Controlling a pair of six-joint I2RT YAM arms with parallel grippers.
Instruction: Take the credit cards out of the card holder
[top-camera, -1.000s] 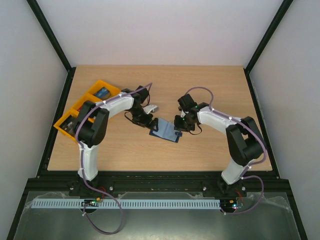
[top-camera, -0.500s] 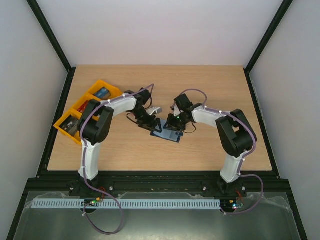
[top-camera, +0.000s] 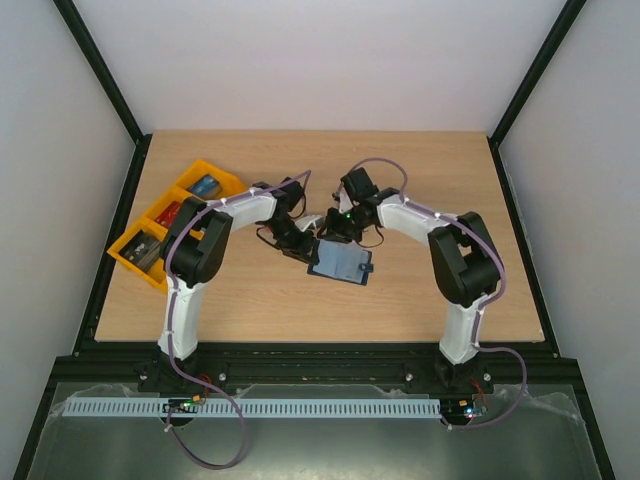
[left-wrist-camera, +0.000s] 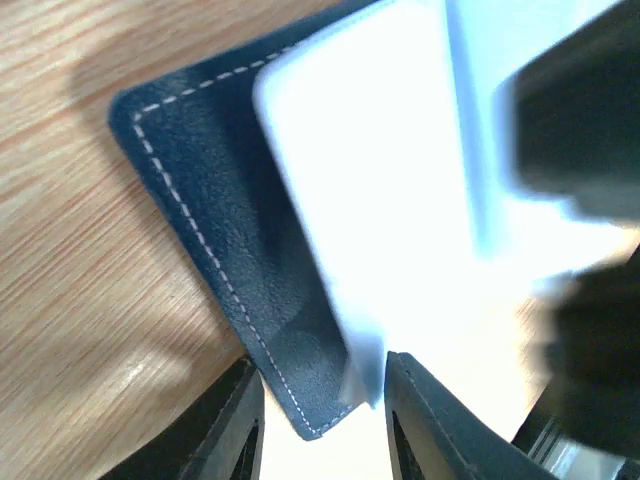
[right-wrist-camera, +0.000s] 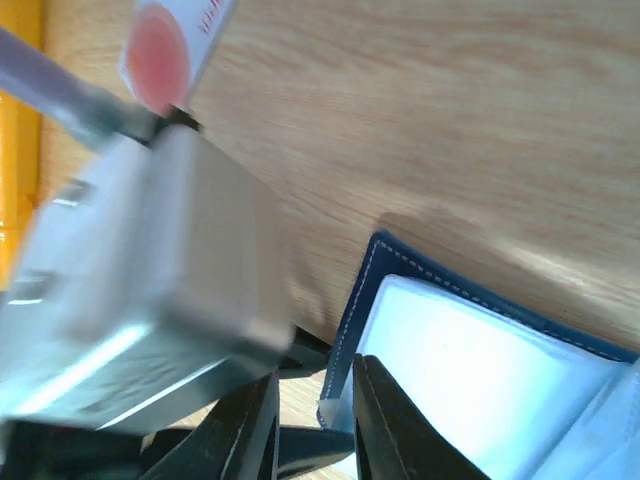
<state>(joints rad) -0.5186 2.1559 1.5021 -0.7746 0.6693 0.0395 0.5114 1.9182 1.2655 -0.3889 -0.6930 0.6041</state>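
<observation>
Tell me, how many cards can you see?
1: the white card with the red dot lies on the table, beyond the card holder. More may be hidden inside the holder.

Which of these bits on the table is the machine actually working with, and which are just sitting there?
Part of the job:
- wallet, lying open
- white card with a red spot, already outside the wallet

Just lying about:
- orange tray at the left of the table
- blue item and other bits in the tray
</observation>
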